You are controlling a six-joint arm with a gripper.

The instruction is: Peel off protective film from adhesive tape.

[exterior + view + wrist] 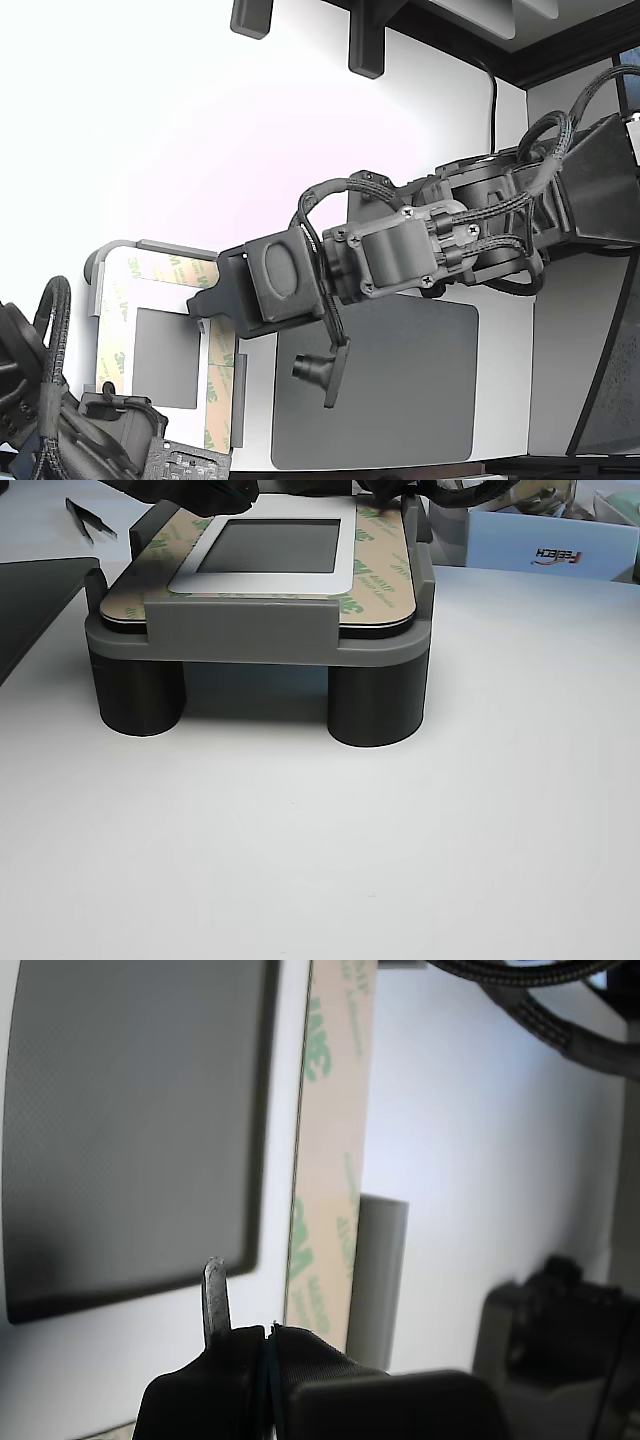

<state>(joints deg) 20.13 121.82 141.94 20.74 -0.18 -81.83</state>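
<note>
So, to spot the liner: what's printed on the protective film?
Cream-yellow protective film with repeated green 3M logos, clearest in the wrist view.

Holder: grey holder [240,640] on dark round legs [377,705]
Top: protective film [380,575] framing small grey rectangle [275,545]
Behind: tweezers [90,518]

White table [400,860] with a grey holder [262,645], dark mat [400,385] and tweezers [90,517].
</note>
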